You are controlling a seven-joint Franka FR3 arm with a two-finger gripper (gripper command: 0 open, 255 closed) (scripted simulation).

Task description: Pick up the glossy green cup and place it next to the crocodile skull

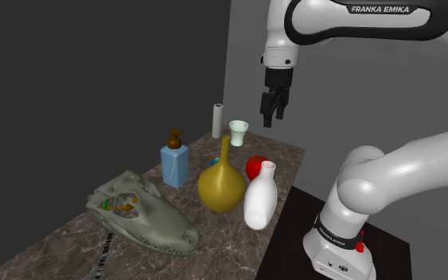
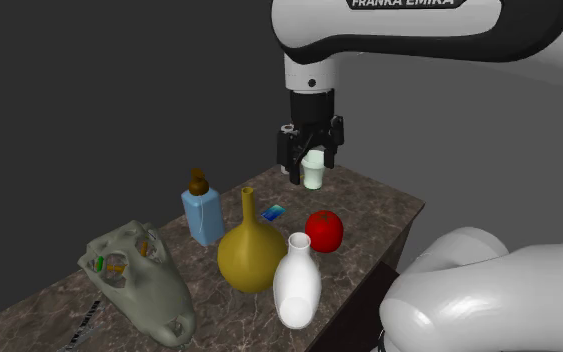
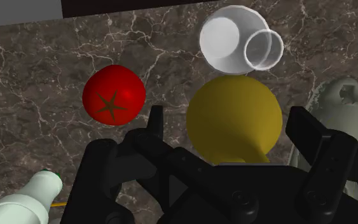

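The cup [image 1: 239, 132] is pale green and stands upright near the far end of the marble table [image 1: 51, 243]. In the second exterior view the cup [image 2: 314, 179] sits behind my fingers. Beside my hand in the wrist view lies the cup [image 3: 23, 204]. The grey-green crocodile skull [image 1: 138, 215] [image 2: 139, 282] [image 3: 344, 109] lies at the near end of the table. My gripper [image 1: 269, 118] [image 2: 309, 166] [image 3: 228, 116] hangs open above the table, higher than the cup and apart from it, holding nothing.
Between cup and skull stand a yellow long-necked vase [image 1: 222, 187] [image 3: 233, 118], a white vase [image 1: 260, 199] [image 3: 231, 39], a red tomato [image 1: 255, 165] [image 3: 114, 94] and a blue bottle with a brown cap [image 1: 174, 163]. A white cylinder [image 1: 218, 121] stands next to the cup.
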